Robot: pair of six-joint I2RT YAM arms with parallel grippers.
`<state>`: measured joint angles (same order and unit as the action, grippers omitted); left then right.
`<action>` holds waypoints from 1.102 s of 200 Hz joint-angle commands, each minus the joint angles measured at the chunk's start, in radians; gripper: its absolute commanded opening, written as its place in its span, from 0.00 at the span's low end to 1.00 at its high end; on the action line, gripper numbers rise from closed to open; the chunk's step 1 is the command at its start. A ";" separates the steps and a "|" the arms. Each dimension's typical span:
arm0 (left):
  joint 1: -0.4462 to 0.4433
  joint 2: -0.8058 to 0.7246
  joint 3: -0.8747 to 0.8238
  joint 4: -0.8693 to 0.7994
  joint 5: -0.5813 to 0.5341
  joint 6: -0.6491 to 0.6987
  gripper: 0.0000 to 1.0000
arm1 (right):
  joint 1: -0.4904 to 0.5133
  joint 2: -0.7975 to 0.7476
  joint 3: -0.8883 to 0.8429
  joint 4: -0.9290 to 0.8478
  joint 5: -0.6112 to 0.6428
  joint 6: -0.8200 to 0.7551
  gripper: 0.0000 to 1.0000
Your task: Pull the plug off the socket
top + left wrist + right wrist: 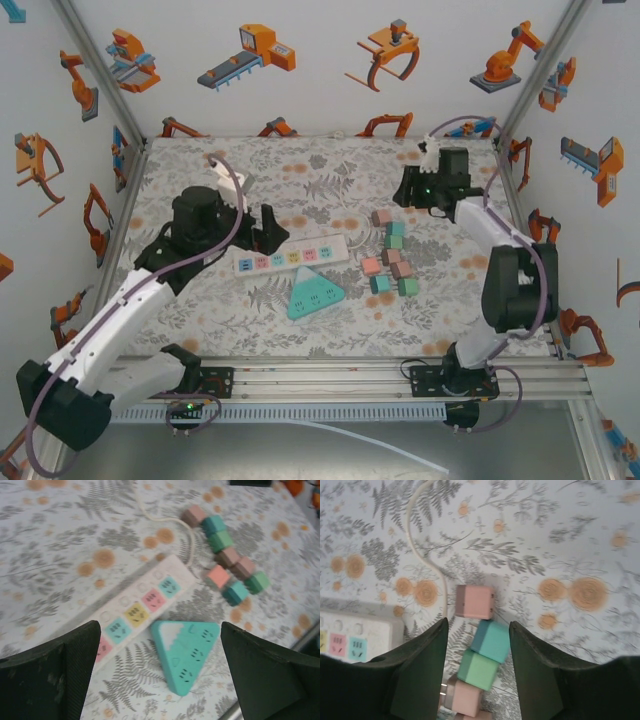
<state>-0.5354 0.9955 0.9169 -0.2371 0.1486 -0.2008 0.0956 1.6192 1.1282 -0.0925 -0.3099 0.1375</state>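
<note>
near edge: teal triangular socket block (315, 293) laid flat, slot faces up, just beside the white power strip (292, 258). whether the two touch cannot be told. no plug is seen seated in the strip's coloured outlets.

left gripper (159, 630): spread wide, nothing held, poised over strip and triangle.

right of the strip: chain of coloured cubes (392, 258), packed face to face. metal pins (443, 689) are seen on a lower pink-brown cube, so the cubes are judged to be the plug-and-socket pieces of the task.

farther: right gripper (478, 625), parted moderately, nothing held, above the chain's far end. the pink cube (475, 601) and teal cube (491, 641) are framed between its fingers. a white cord (427, 555) is curved past the pink cube.

risks:
- if one cube is gripped and its neighbour is not pinned, the whole chain would likely be dragged or lifted instead of parted.
- pins could be bent by a skewed pull.
- the cord could be snagged by a finger on descent.

writing: none readable. outlets are marked with slots only. the walls are covered with orange robot drawings (247, 55), no text.
</note>
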 commanded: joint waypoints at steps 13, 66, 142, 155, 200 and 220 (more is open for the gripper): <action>0.124 -0.063 -0.088 -0.051 -0.282 -0.073 0.97 | -0.032 -0.080 -0.186 0.132 0.307 -0.006 0.56; 0.359 -0.137 -0.320 0.094 -0.413 -0.106 0.97 | -0.112 -0.109 -0.332 0.258 0.332 0.057 0.63; 0.515 -0.071 -0.621 0.467 -0.188 0.041 0.97 | -0.115 -0.151 -0.617 0.683 0.275 -0.121 0.99; 0.520 -0.034 -0.653 0.573 -0.172 0.042 0.97 | -0.136 -0.109 -0.656 0.796 0.277 -0.089 0.99; 0.560 0.217 -0.625 0.900 -0.097 0.058 0.97 | -0.171 -0.074 -0.743 0.969 0.262 -0.054 0.99; 0.571 0.345 -0.509 0.855 -0.016 0.124 0.97 | -0.171 -0.073 -0.751 0.985 0.284 -0.044 0.99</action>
<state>0.0219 1.2297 0.2874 0.5041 0.0170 -0.1577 -0.0727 1.5414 0.3866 0.7746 -0.0578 0.0769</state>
